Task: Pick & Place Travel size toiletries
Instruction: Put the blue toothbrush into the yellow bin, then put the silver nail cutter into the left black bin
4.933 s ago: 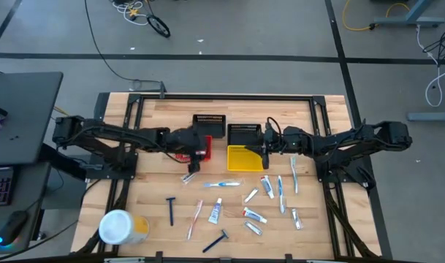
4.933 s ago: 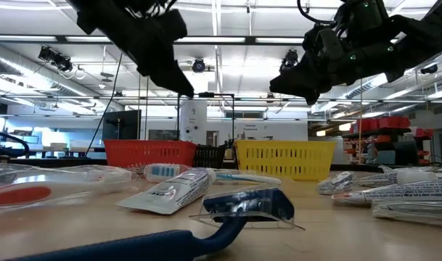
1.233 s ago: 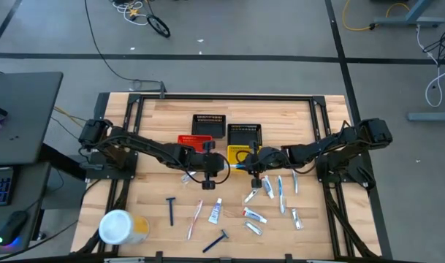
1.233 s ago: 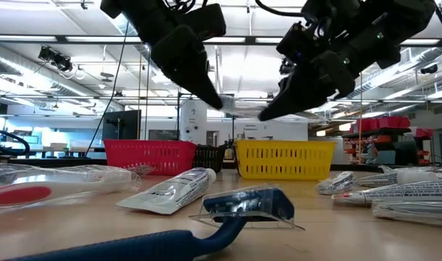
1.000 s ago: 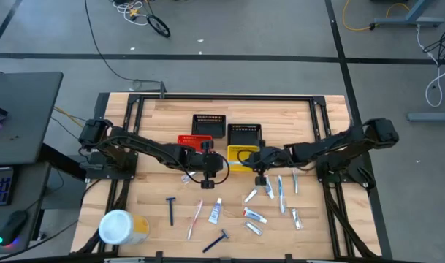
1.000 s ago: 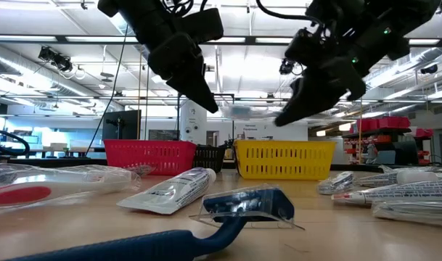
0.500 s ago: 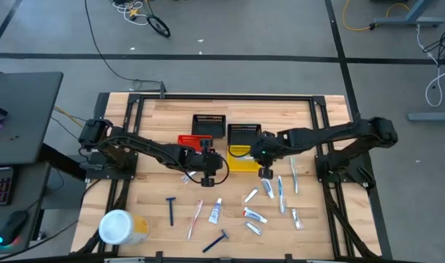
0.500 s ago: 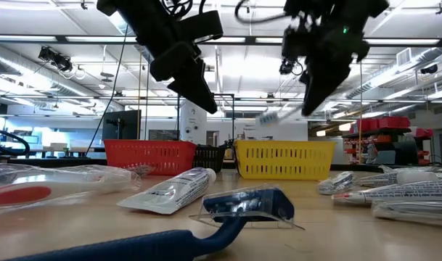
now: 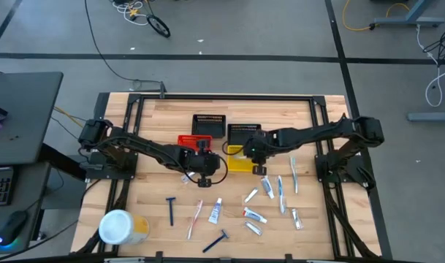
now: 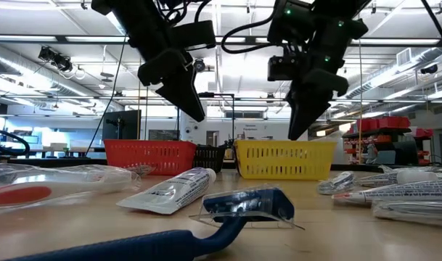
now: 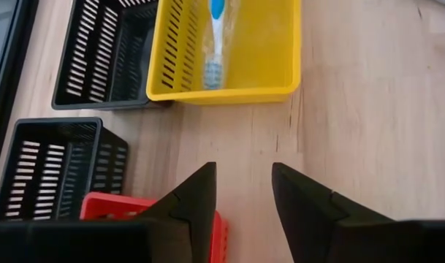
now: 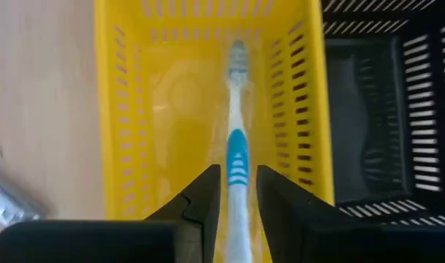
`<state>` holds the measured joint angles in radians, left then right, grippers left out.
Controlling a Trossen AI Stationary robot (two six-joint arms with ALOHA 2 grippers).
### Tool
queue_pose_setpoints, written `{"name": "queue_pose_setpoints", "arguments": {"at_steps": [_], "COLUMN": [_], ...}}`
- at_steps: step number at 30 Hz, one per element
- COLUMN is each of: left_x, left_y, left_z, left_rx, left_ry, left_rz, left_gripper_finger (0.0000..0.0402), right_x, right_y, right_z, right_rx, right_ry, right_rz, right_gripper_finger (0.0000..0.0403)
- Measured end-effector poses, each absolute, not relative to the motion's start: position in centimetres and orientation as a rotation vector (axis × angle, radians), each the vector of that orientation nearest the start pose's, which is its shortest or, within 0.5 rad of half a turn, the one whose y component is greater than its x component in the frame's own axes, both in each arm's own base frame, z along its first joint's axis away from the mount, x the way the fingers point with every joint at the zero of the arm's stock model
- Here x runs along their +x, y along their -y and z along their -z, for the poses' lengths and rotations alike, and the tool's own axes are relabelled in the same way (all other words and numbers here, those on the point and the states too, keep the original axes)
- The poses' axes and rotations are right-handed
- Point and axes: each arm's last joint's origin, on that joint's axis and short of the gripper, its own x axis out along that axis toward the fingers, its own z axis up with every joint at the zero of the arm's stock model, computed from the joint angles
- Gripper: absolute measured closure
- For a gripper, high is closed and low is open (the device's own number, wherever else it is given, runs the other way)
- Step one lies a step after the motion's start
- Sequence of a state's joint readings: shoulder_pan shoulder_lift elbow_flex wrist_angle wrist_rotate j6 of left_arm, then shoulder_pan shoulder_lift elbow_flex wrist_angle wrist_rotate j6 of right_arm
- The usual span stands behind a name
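A white-and-blue toothbrush (image 12: 237, 157) in clear wrap lies along the floor of the yellow basket (image 9: 237, 162); the left wrist view shows the toothbrush (image 11: 213, 40) too. My right gripper (image 12: 238, 191) hangs open above the basket's right end, pointing steeply down, its fingers either side of the toothbrush's handle, above it. My left gripper (image 11: 244, 191) is open and empty, above bare wood just nearer than the red basket (image 9: 187, 140). More toiletries lie on the near table: tubes (image 9: 268, 187), toothbrushes (image 9: 195, 219) and razors (image 9: 171, 211).
Two black baskets (image 9: 210, 126) (image 9: 244, 132) stand behind the red and yellow ones. A large white-and-yellow canister (image 9: 120, 228) lies at the near left corner. In the low view a razor (image 10: 242, 204) and a tube (image 10: 170, 192) lie close to the near edge.
My right gripper has come down with the toothbrush over the yellow basket. It has tipped to point steeply down and opened. The toothbrush now lies in the basket. My left gripper has moved a little down and to the side.
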<state>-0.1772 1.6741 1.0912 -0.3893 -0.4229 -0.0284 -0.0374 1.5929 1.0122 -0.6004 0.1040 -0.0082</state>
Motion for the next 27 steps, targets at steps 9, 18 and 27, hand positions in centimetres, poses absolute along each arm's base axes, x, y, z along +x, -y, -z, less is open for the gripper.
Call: {"name": "queue_pose_setpoints", "arguments": {"at_steps": [9, 18, 27], "left_x": [33.3, 33.2, 32.8], "left_y": [4.9, 5.5, 6.9], "left_z": [-20.2, -20.0, -19.9], "left_rx": [0.205, 0.017, 0.009], "left_ry": [-0.949, -0.975, -0.992], "left_rz": [-0.214, -0.122, -0.101], "left_gripper_finger": [0.0278, 0.0283, 0.0285], "right_x": [31.1, 33.3, 32.8], "right_y": [0.8, -2.6, -5.5], "right_z": [-20.1, -22.1, -21.5], "right_rx": [-0.039, -0.013, -0.085], "right_ry": [-1.045, -0.729, -0.721], "right_rz": [0.084, -0.127, -0.225], "right_gripper_finger": [0.0301, 0.0300, 0.0300]}}
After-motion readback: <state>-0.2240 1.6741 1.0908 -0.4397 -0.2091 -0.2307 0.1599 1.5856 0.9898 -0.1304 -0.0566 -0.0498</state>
